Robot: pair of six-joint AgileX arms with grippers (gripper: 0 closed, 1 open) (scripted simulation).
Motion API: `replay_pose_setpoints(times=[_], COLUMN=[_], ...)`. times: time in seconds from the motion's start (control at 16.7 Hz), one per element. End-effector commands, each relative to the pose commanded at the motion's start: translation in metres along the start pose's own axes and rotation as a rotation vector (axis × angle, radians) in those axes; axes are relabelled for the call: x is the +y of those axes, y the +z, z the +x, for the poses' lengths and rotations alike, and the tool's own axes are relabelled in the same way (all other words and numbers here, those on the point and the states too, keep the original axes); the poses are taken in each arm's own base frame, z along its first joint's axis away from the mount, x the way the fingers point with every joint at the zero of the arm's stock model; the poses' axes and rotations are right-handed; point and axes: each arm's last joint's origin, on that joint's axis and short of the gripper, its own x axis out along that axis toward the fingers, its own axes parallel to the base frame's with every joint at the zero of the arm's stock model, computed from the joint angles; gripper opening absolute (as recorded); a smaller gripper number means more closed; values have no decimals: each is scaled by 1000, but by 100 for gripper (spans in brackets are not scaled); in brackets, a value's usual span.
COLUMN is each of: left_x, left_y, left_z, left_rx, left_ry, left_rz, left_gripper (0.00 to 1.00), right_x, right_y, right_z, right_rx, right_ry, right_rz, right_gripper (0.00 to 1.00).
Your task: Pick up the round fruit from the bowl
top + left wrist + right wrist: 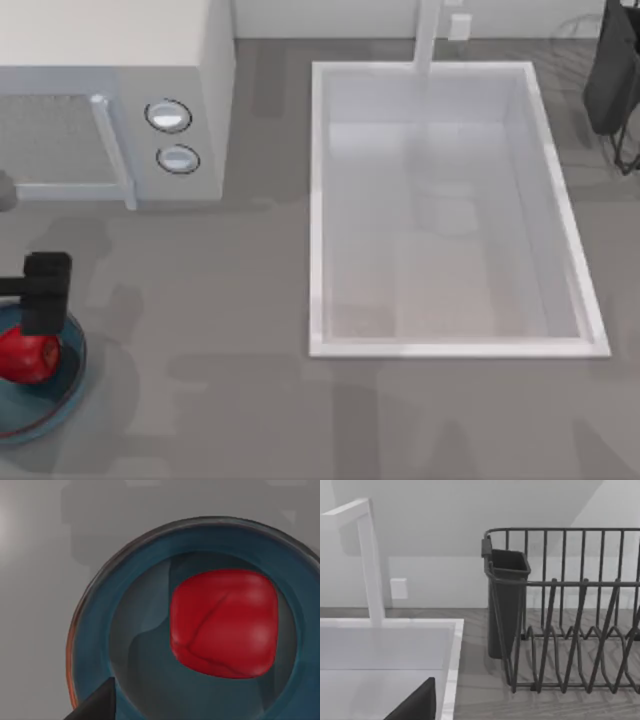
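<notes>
Left gripper (42, 300) is seen at the table's left edge, poised over the bowl (72, 375) just beside the round fruit (27, 357); whether its fingers are parted cannot be told, and nothing is seen held. In the left wrist view the round fruit (223, 624) lies inside the bowl (95, 630), off-centre on the teal floor, with one dark fingertip (97, 706) at the picture's edge.

Handling, as judged: the fruit looks glossy, hard and light, so slip is likely; a grip across its widest girth is advised. The shallow bowl wall could foul a finger and the bowl could slide if nudged.

Nearby: a microwave (110, 100) at the far left corner and a white sink basin (315, 200) at mid-table, both well apart. The right arm is parked near the far right corner, by a dish rack (570, 610).
</notes>
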Motion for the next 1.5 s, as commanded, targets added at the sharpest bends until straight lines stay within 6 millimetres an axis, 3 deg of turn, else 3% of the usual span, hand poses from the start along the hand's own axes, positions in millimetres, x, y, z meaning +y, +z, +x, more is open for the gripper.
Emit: replay_pose_setpoints(times=[0.3, 0.78, 1.26, 1.5], left_x=[-2, -1, -2, -2], left_y=[30, 32, 14, 4], left_z=[23, 30, 111, 126], left_rx=[254, 283, 263, 280], left_ry=[5, 7, 6, 6], left_rz=[3, -1, 2, 3], left_gripper=[100, 100, 100, 100], right_x=[0, 0, 0, 0], right_y=[0, 0, 0, 0], right_z=[0, 0, 0, 0], right_rx=[0, 0, 0, 0], right_ry=[0, 0, 0, 0], right_rz=[0, 0, 0, 0], right_gripper=[100, 100, 100, 100])
